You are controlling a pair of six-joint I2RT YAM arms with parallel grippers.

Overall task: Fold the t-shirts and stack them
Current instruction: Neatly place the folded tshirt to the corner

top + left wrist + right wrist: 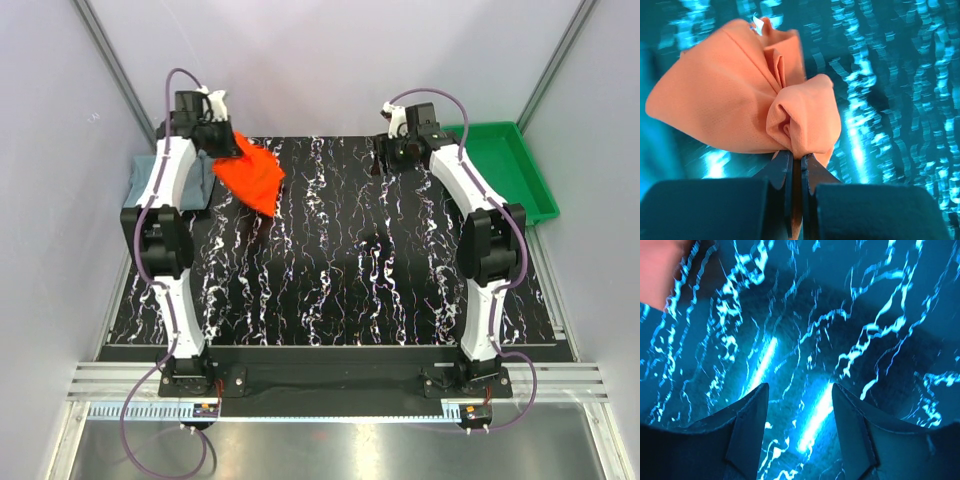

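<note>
Left wrist view gives the clearest read: the left hand [796, 161] is clamped on a gathered wad of the orange shirt [730, 95]. Its jaws are nearly together with cloth pinched between them. The rest of the shirt billows beyond in loose folds, with a small white label [757, 22] at its far edge. In the top view the shirt is at the far left of the desk [350, 260], seemingly lifted a little. It is just beside the grey shirt [148, 172], which lies at the desk's left edge, partly under the left arm [168, 182]. The right hand [800, 390] is open and holds nothing. It hovers over bare desk at the far right, near the green tray [500, 160] and well apart from both shirts. The orange shirt looks bunched rather than folded, but the step in hand is likely carrying it to the grey shirt to stack it. A one-point pinch lets cloth hang and twist. Doing this well probably means carrying it left, over the grey shirt. The right hand can stay where it is while the left hand alone carries the shirt. Release is best left until the cloth rests smooth.
</note>
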